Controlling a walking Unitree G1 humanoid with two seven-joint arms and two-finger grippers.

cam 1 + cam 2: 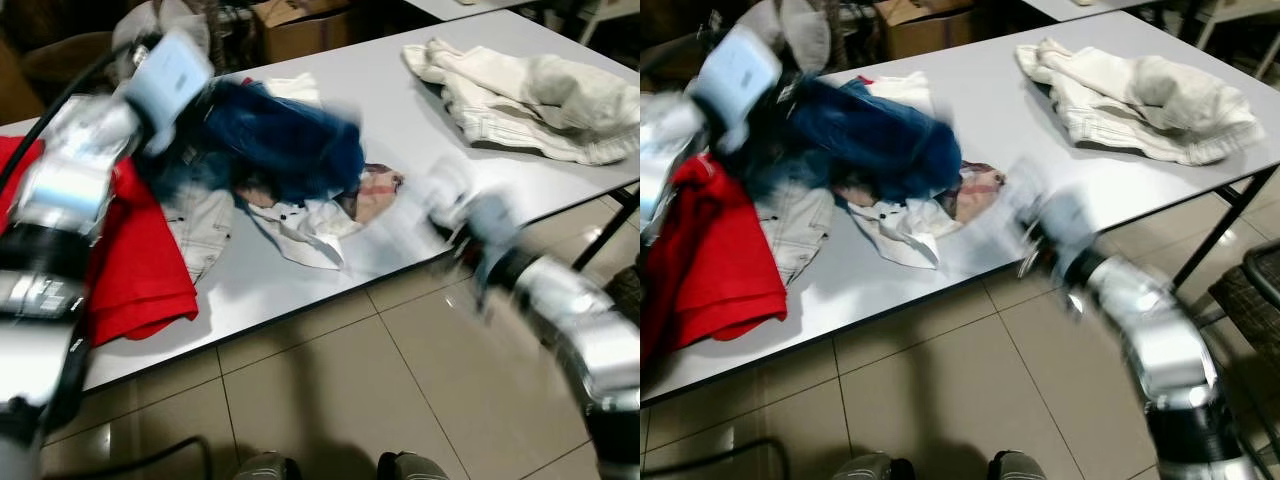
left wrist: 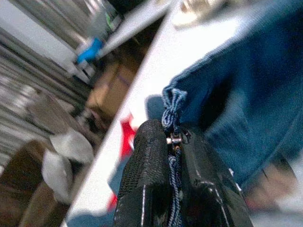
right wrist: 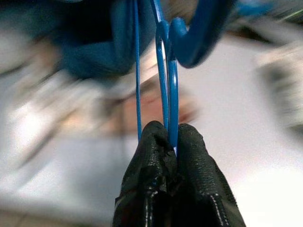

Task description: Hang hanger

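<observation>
The right gripper (image 3: pixel 173 142) was clamped on a thin blue hanger (image 3: pixel 166 71), its hook showing just beyond the fingertips, held near the front edge of the white table (image 1: pixel 400 110). The left gripper (image 2: pixel 173 142) pinched the edge of a pair of dark blue jeans (image 1: pixel 285 140) (both arms were blurred), lifted above a heap with a red garment (image 1: pixel 140 260) and a pale shirt (image 1: pixel 200 225). Cream trousers (image 1: pixel 530 95) lay well apart.
</observation>
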